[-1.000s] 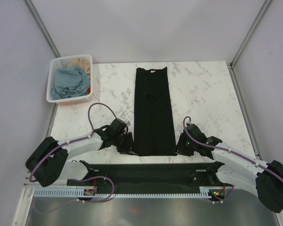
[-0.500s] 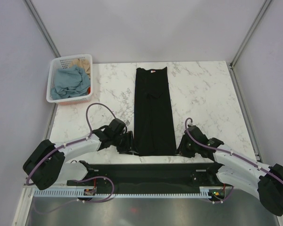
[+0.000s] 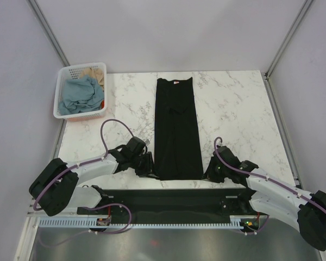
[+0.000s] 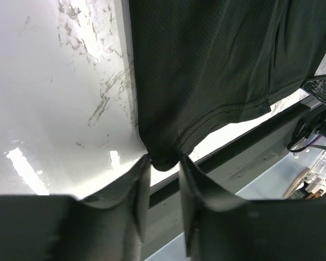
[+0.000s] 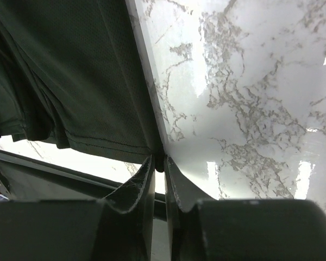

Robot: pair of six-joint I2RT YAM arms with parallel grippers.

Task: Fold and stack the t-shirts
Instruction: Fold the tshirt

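Lying from 12 to 6 o'clock on the worktop (image 3: 233, 109), the black t-shirt (image 3: 176, 128) is clamped at both 6 o'clock corners, bunched in the left jaws but barely caught in the right jaws, so that corner could be dropped when lifted.

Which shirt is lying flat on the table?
The black shirt: it lies in a long strip on the table, while the blue shirt and tan shirt sit crumpled in the basket.
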